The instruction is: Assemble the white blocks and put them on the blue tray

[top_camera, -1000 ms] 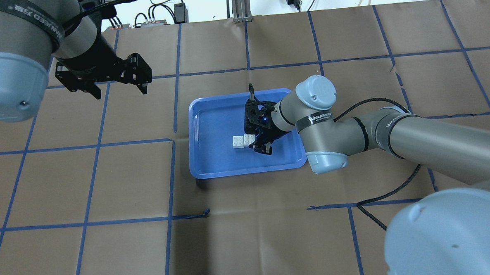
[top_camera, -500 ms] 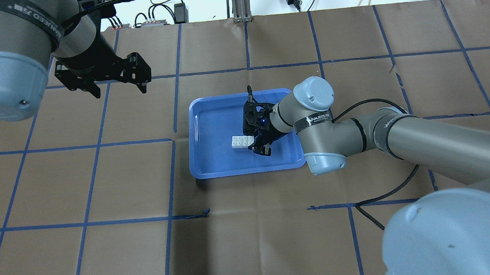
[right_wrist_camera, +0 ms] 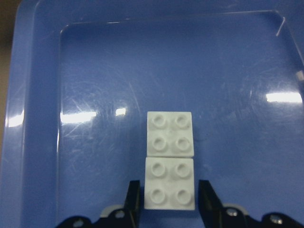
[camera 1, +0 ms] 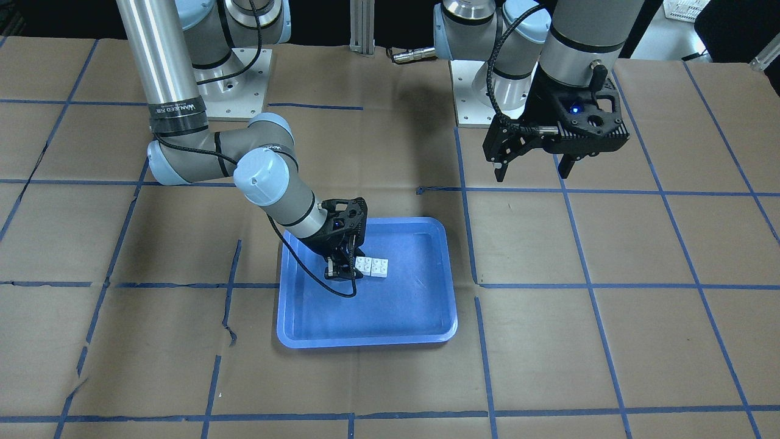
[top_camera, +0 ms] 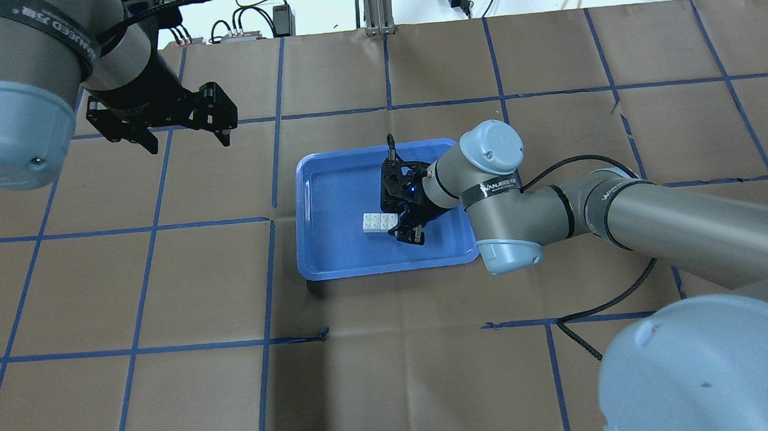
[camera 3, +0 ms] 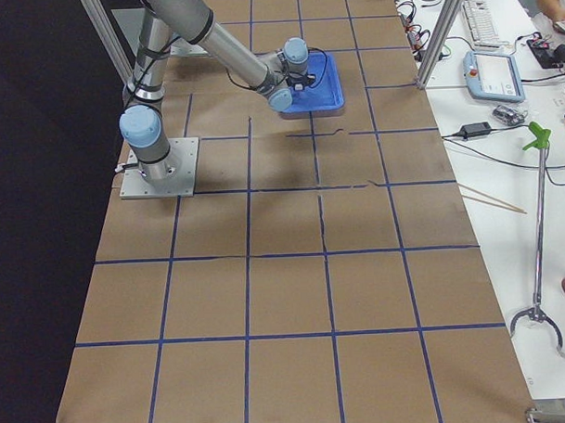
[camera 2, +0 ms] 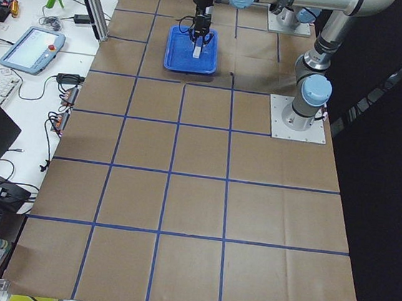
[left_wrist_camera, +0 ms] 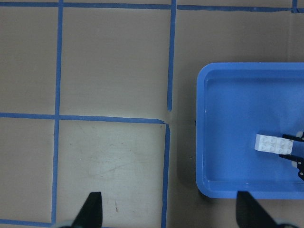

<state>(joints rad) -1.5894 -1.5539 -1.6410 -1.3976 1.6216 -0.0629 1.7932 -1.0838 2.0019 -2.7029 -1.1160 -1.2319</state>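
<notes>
Two white blocks lie side by side, touching, on the floor of the blue tray point(top_camera: 334, 256). The far block point(right_wrist_camera: 170, 134) is free. My right gripper point(right_wrist_camera: 167, 199) reaches low into the tray. Its fingers point(right_wrist_camera: 134, 197) sit close, slightly apart, on both sides of the near block point(right_wrist_camera: 170, 184). In the overhead view the pair point(top_camera: 379, 221) lies just left of the right gripper point(top_camera: 398, 224). My left gripper point(top_camera: 189, 143) hangs open and empty above the table, far left of the tray. In the left wrist view the tray point(left_wrist_camera: 223, 118) and the blocks point(left_wrist_camera: 273, 144) show at the right.
Brown paper with a blue tape grid point(top_camera: 270, 279) covers the table. The right arm's black cable point(top_camera: 595, 303) loops over the table near the tray's right side. Arm bases point(camera 1: 244, 79) stand behind the tray. Cables and power bricks point(top_camera: 265, 20) lie past the far edge.
The right gripper shifted slightly left with the near block, which now sits level and flush against the other block. The left arm has not moved.
</notes>
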